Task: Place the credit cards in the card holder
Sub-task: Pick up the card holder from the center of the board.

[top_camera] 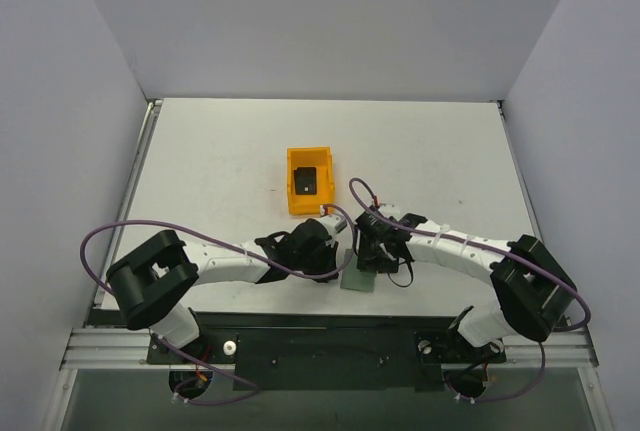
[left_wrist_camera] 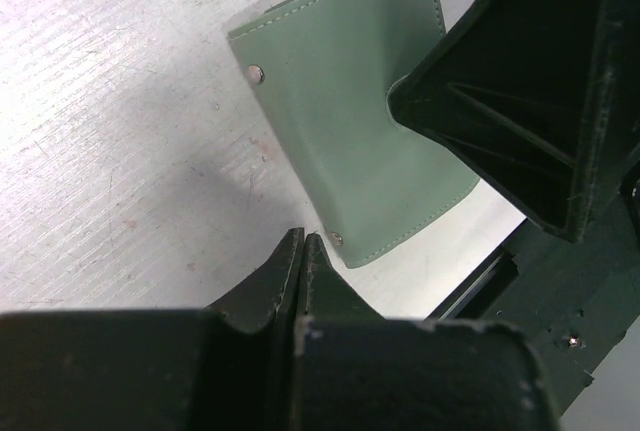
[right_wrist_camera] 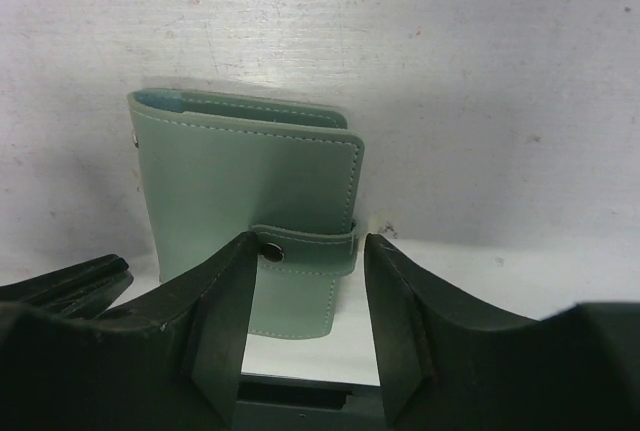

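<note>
White table [top_camera: 220, 171] with grey walls round it fills my overhead view. On the left, my left gripper [left_wrist_camera: 303, 241] sits low over the surface near the middle of the near edge. Its jaws are pressed together with nothing between them, and their tips are just beside a corner of the wallet [left_wrist_camera: 350, 101] without holding it. Further back, about midway across the table, stands the orange bin [top_camera: 291, 181] with one black card [top_camera: 307, 183] lying inside. The green wallet [top_camera: 358, 283] lies flat and folded close to the near edge, its snap tab [right_wrist_camera: 300, 251] fastened across the front. To the right of it, my right gripper [right_wrist_camera: 310, 241] is down over the wallet, jaws partly apart, one finger on each side of the tab end. I cannot tell whether the pads touch it.
</note>
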You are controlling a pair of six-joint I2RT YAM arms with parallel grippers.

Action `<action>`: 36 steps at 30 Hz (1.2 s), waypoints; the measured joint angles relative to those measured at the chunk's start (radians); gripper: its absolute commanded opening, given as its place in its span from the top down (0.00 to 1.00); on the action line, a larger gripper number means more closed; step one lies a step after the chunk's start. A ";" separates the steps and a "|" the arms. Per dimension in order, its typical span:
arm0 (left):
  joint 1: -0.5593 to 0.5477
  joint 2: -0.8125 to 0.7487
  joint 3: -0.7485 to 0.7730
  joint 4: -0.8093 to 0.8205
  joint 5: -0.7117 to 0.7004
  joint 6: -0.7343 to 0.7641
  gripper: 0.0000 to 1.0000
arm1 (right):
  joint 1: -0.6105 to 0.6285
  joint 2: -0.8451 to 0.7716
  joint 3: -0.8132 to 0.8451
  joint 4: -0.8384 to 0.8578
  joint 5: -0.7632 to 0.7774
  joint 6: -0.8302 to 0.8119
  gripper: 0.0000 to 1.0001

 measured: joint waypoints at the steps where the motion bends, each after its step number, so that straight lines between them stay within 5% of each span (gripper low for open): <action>1: 0.000 0.000 0.000 0.000 0.000 0.000 1.00 | 0.000 0.005 0.000 0.006 -0.003 0.000 0.58; 16: 0.000 0.007 0.000 0.000 0.000 0.000 1.00 | 0.006 0.016 0.011 0.023 -0.027 -0.001 0.58; 30: 0.001 0.012 0.000 -0.001 0.001 0.000 1.00 | 0.011 0.059 0.049 0.021 -0.009 -0.009 1.00; 36: 0.014 0.012 0.000 -0.001 0.014 0.002 1.00 | 0.011 0.051 0.042 0.025 -0.005 -0.008 1.00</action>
